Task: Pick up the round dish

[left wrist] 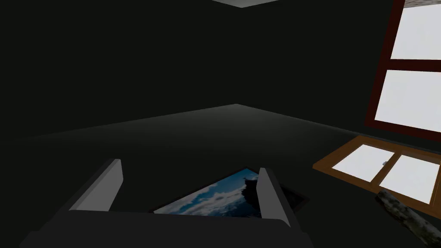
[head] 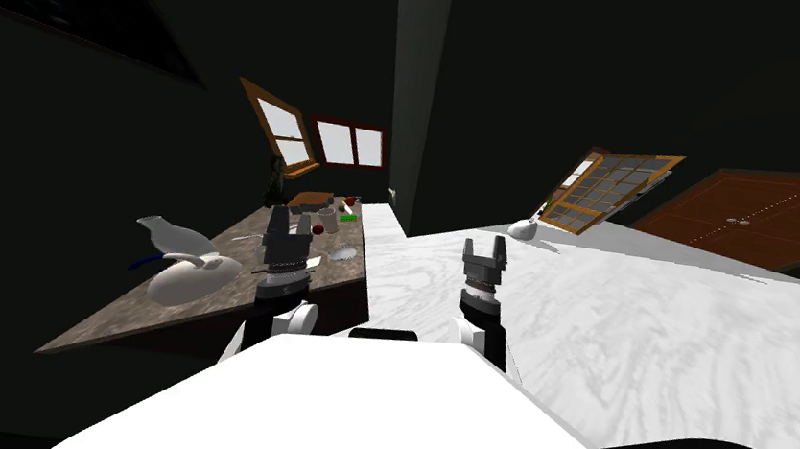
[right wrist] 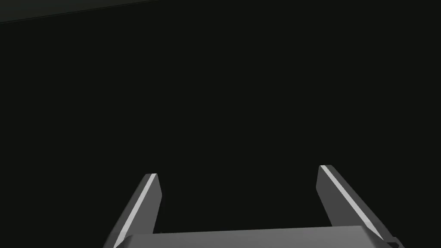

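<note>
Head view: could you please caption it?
Left tool and right tool, both open, near a brown speckled counter bearing a small grey round dish.

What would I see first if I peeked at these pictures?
The left gripper and right gripper stick up open in the middle of the head view. On the robot's left, a brown speckled table carries a big white rounded pot; on its right spreads a bright white floor.

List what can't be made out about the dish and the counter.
Head view: pale round shape on the counter, perhaps the dish, too small to be sure.
Head view: things at the counter's far end too small to name.
Head view: left claw hides the counter behind it.
Right wrist view: right claw faces an unidentifiable flat dark surface.
</note>
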